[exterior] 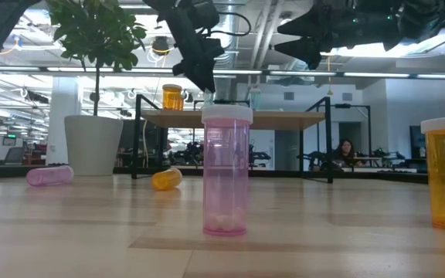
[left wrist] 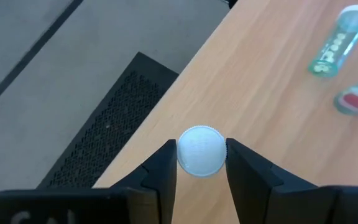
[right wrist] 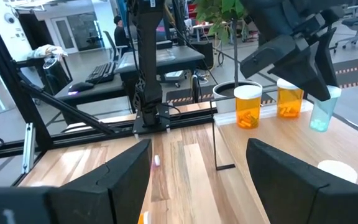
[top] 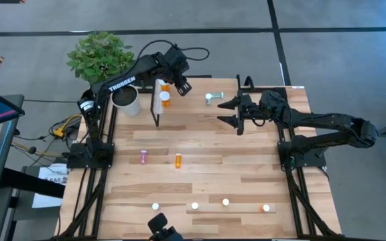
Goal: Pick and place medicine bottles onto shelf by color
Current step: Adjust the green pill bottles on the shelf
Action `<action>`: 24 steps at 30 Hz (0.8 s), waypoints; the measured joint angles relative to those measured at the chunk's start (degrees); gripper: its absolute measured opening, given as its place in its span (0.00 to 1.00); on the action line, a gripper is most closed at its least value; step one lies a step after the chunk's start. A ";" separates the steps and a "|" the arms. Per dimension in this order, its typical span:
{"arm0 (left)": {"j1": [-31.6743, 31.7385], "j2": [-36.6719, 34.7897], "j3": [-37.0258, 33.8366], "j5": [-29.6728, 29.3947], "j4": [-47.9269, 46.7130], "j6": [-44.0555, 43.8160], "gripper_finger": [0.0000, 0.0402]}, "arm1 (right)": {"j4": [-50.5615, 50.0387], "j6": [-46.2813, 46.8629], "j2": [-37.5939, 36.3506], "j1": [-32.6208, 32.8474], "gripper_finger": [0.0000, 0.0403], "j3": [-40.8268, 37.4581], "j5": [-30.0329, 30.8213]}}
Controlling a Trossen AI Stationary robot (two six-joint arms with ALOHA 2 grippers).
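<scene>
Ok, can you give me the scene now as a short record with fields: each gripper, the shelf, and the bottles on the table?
left gripper: shut on teal bottle, at the shelf
right gripper: open, empty, above the table
on shelf: two orange bottles, upright; teal bottles
held bottle set down: cannot tell
lying on table: pink bottle, orange bottle
front row: four bottles, upright
</scene>
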 joint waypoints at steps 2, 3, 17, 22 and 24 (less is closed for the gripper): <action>-0.44 -0.36 -0.13 0.01 0.12 -0.25 0.26 | -0.09 0.00 -0.02 0.02 0.71 0.00 -0.07; -0.80 -0.80 -0.79 -0.22 0.76 -0.11 0.26 | -0.08 0.00 -0.02 0.02 0.71 0.00 -0.07; -1.35 -10.08 -15.69 -0.33 14.41 -0.69 0.26 | 1.38 -0.03 -0.02 -0.08 0.71 0.00 -0.13; -0.42 -8.80 -16.05 -0.33 14.30 0.22 0.26 | 1.49 0.09 -0.01 -0.04 0.71 0.00 -0.13; -0.30 -8.19 -16.15 -0.33 14.67 0.25 0.26 | 1.40 0.10 -0.02 -0.04 0.71 0.00 -0.13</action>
